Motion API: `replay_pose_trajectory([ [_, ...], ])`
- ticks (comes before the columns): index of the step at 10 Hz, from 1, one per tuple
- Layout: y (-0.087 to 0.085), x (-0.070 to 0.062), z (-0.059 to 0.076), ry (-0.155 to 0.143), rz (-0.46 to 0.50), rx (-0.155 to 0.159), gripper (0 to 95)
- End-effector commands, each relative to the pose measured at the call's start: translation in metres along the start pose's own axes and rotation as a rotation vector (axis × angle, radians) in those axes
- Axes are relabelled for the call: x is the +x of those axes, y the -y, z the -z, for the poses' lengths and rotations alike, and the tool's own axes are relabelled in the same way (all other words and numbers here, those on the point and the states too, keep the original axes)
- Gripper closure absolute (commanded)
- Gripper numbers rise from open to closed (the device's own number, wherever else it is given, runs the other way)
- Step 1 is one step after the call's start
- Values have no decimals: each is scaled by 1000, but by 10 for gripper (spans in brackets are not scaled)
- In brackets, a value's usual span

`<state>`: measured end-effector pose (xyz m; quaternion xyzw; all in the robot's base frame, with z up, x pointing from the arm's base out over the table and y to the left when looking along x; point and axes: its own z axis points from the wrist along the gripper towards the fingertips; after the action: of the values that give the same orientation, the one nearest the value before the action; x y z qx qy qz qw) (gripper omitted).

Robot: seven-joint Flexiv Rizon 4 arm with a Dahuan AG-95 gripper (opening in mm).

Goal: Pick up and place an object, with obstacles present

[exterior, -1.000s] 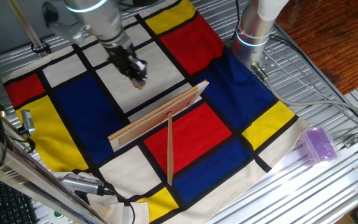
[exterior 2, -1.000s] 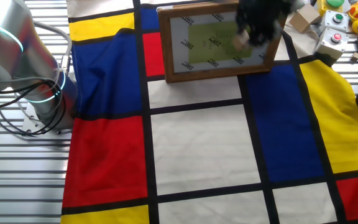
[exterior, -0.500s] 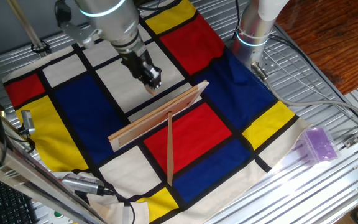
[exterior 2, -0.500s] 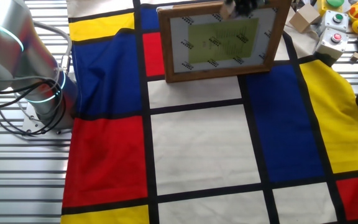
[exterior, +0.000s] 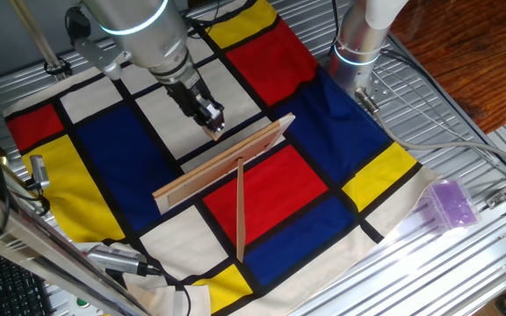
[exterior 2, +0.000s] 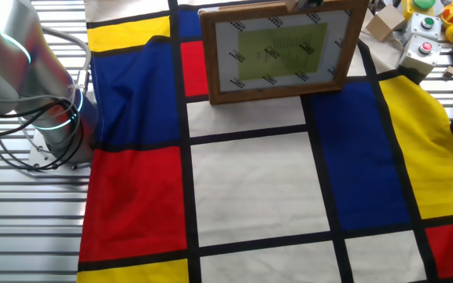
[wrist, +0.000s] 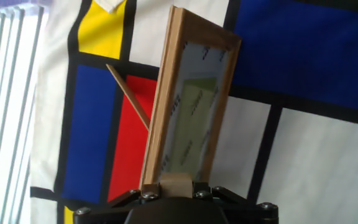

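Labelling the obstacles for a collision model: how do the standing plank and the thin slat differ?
The plank is broad and stands on edge across the cloth; the slat is a narrow stick running away from its middle. The plank's other face carries a framed printed sheet; the slat looks bare. Both are pale wood, together forming a T.

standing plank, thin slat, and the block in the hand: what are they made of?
Plank: pale unfinished wood frame, visible grain; its inner face looks like a printed sheet, possibly paper.
Slat: thin bare wood, same tan.
Block between the hand's fingers: light wood, matte, likely raw.
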<state>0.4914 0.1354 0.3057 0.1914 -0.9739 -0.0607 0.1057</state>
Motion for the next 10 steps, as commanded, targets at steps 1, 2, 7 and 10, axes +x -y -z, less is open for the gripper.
replay_pose_trajectory([
  [1, 0, -1, 0, 4, 140, 19, 950],
  [2, 0, -1, 0, 2, 147, 23, 950],
  [7, 0, -1, 0, -12, 166, 54, 950],
  [10, 0, -1, 0, -9, 166, 55, 950],
])
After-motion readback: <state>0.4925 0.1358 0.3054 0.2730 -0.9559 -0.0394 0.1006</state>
